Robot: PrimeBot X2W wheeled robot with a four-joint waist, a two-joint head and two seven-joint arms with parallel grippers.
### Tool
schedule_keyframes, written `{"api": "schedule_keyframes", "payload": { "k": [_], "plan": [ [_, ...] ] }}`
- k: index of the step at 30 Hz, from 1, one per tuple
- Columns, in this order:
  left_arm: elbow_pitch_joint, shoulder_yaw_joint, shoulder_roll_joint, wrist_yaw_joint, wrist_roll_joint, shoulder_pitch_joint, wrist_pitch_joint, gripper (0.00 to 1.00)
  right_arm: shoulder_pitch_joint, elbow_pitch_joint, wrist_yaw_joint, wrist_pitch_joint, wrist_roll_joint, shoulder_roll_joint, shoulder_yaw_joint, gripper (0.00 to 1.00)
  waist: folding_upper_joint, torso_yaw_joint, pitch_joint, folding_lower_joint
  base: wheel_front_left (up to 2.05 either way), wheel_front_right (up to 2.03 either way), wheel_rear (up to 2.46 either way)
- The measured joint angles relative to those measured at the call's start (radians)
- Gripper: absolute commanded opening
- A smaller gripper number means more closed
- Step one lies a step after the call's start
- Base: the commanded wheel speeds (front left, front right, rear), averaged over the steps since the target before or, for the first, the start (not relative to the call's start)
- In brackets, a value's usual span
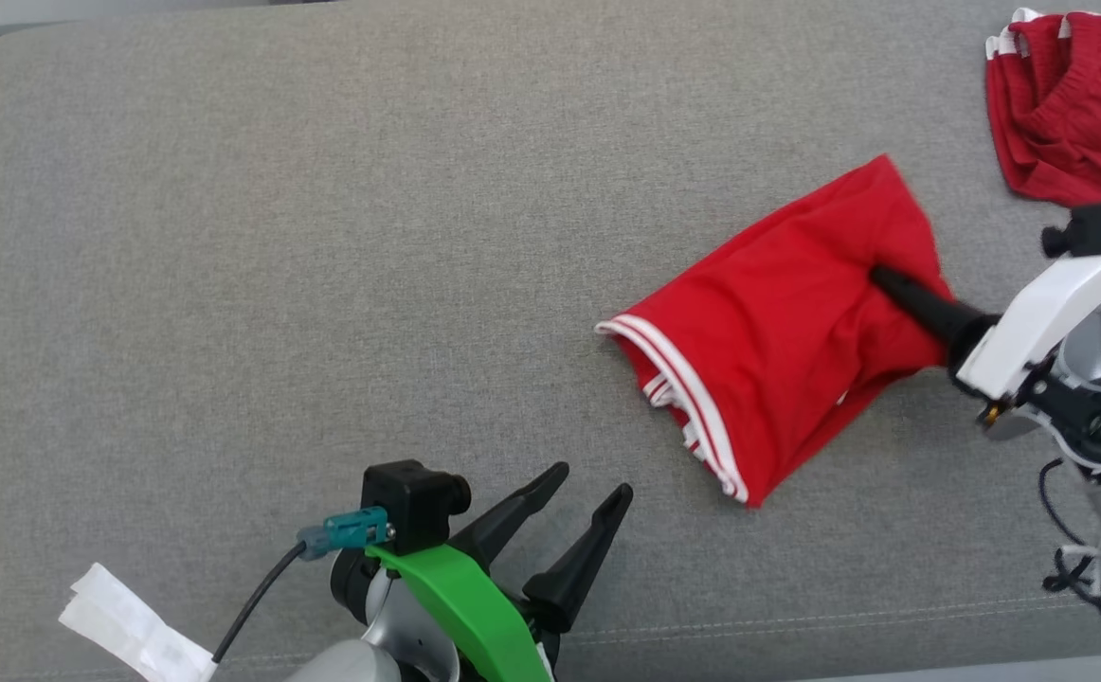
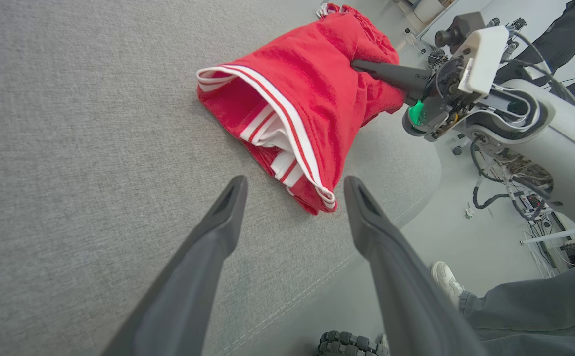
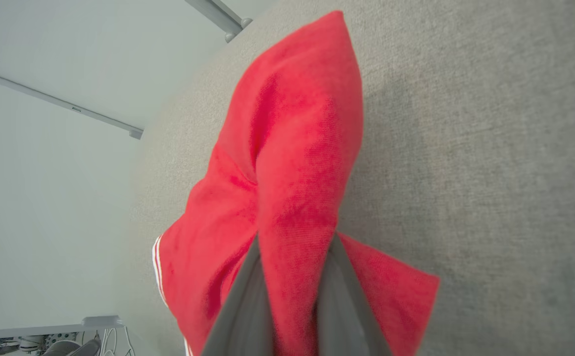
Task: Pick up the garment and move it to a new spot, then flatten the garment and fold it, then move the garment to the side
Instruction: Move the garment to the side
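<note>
Red garment (image 1: 778,332) diagonal, striped hem (image 1: 678,398) leftward

Red, white-striped garment (image 1: 778,350) on a grey surface (image 1: 228,284).

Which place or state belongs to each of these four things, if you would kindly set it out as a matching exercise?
1. left hand
2. right hand
3. red garment
4. darker red garment

A. far right corner of the grey cushion
B. open, empty
C. shut on cloth
D. pinched in a fold, mid-right

Pairs: 1-B, 2-C, 3-D, 4-A
</note>
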Motion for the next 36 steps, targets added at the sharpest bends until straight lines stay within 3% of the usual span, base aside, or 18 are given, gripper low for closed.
{"api": "schedule_keyframes", "payload": {
  "k": [7, 17, 27, 36],
  "plan": [
    [-0.014, 0.008, 0.014, 0.008, 0.032, -0.026, 0.0, 1.0, -0.143, 0.01, -0.003, 0.013, -0.067, -0.125, -0.056, 0.0, 0.0, 0.045, 0.039, 0.0, 0.0, 0.0, 0.0],
    [-0.026, 0.015, 0.016, 0.009, 0.042, -0.03, -0.008, 1.0, -0.296, 0.031, -0.075, 0.021, -0.067, -0.201, -0.152, 0.0, 0.0, 0.124, 0.111, 0.0, 0.0, 0.0, 0.0],
    [-0.041, 0.063, 0.042, 0.012, 0.045, -0.029, -0.021, 1.0, -0.37, 0.055, -0.11, 0.025, -0.066, -0.221, -0.188, 0.0, 0.0, 0.156, 0.203, 0.0, 0.0, 0.0, 0.0],
    [-0.051, 0.102, 0.076, 0.016, 0.06, -0.028, -0.025, 1.0, -0.382, 0.083, -0.109, 0.018, -0.041, -0.212, -0.212, 0.0, 0.0, 0.09, 0.246, 0.0001, 0.0, 0.0, 0.0]
  ]
}}
